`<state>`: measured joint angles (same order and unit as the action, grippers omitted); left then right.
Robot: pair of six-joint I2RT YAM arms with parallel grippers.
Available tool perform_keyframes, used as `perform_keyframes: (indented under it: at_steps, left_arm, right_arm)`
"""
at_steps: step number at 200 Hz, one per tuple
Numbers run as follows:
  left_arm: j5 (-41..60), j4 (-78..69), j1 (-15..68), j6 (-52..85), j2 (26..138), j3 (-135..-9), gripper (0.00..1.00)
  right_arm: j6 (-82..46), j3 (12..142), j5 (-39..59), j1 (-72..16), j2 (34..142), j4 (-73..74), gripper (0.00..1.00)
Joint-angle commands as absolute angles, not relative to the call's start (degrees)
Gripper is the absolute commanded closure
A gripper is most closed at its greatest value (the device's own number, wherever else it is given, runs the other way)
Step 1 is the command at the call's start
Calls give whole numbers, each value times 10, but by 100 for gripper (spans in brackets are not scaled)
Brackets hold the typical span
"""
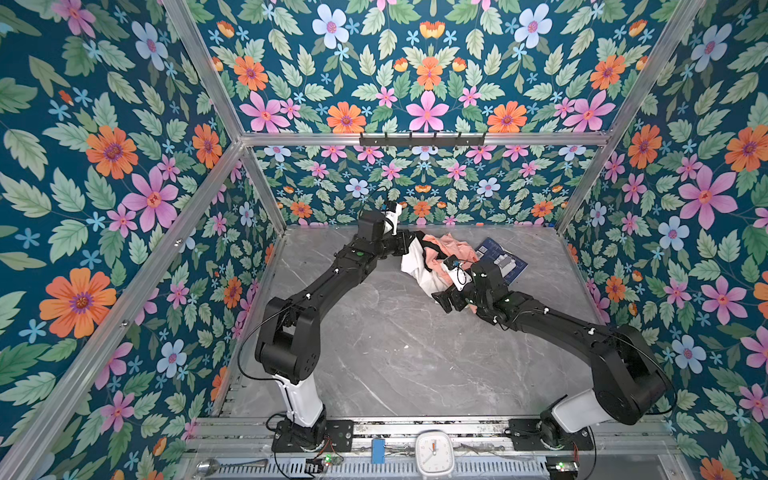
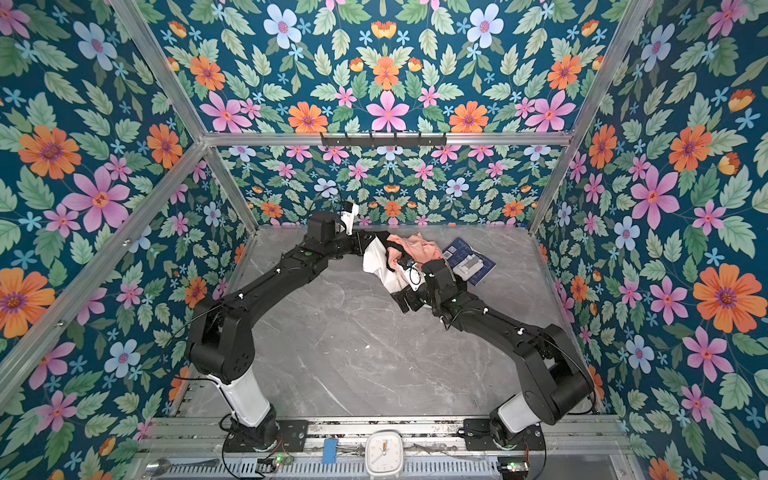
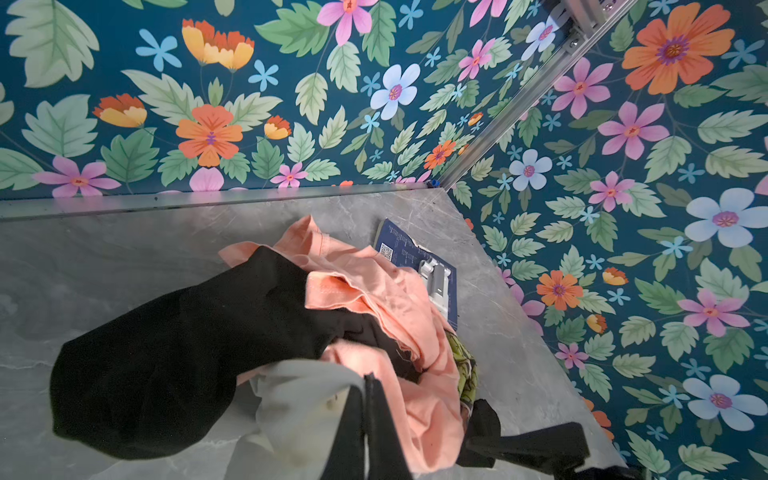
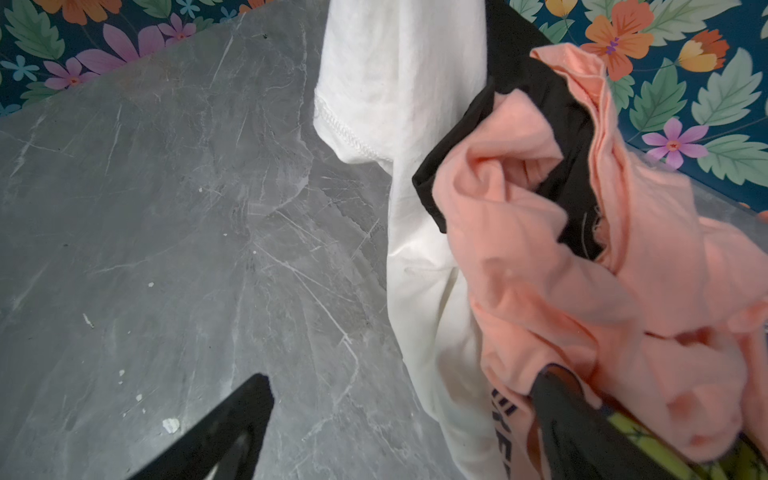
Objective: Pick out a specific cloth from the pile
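Note:
The pile (image 1: 440, 253) lies at the back of the grey table, in both top views. The white cloth (image 1: 415, 262) (image 2: 376, 259) hangs down its left side. A peach shirt (image 1: 451, 247) and a black garment (image 3: 166, 353) lie tangled over it. My left gripper (image 3: 370, 384) (image 1: 409, 244) is shut on a fold of the white cloth (image 3: 299, 399) at the pile's back left. My right gripper (image 4: 405, 378) (image 1: 455, 301) is open at the pile's near edge. One of its fingers (image 4: 232, 415) hovers over bare table and the other over the peach shirt (image 4: 540, 249), with the white cloth (image 4: 399, 83) between them.
A dark blue card (image 1: 500, 259) (image 3: 419, 266) with a white block lies right of the pile, near the back right corner. Floral walls close in the table (image 1: 374, 353) on three sides. A hook rail (image 1: 422, 139) hangs on the back wall. A white clock (image 1: 434, 453) stands on the front rail.

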<state>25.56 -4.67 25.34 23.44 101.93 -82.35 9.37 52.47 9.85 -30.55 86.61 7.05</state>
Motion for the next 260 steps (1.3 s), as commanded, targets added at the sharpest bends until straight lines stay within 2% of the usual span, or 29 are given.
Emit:
perform_keyframes:
  at_steps: [1, 260]
  left_arm:
    - [265, -69, 254, 236, 1010, -832, 100]
    - [278, -110, 256, 263, 953, -825, 100]
  right_arm:
    - [100, 528, 92, -306, 862, 73, 1]
    - [87, 522, 88, -305, 860, 70, 1]
